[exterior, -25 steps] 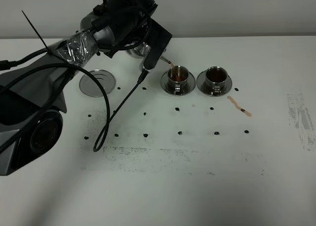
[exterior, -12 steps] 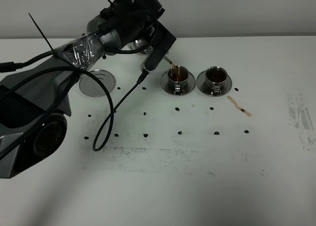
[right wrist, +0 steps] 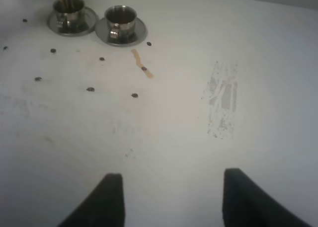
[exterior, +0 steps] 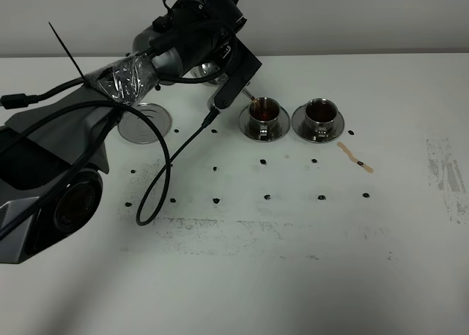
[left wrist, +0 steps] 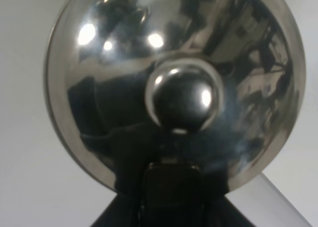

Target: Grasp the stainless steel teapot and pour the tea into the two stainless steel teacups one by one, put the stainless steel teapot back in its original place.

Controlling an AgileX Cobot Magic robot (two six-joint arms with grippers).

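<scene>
Pouring step, judged the second cup: left end effector (left wrist: 171, 187) was clenched on the stainless steel teapot (left wrist: 174, 83), held aloft and tilted above the tabletop (exterior: 293, 262), with a thin stream of tea (exterior: 253, 100) falling into the nearer teacup (exterior: 264, 113). The farther teacup (exterior: 318, 115) already held dark liquid, and the right end effector (right wrist: 169, 199) hung released and empty, well apart from both. Next move, as judged, called for levelling the pot and setting it centred on the steel disc (exterior: 144, 122); no brand, label or writing was legible, only black dots and a tan streak (exterior: 355, 157).
</scene>
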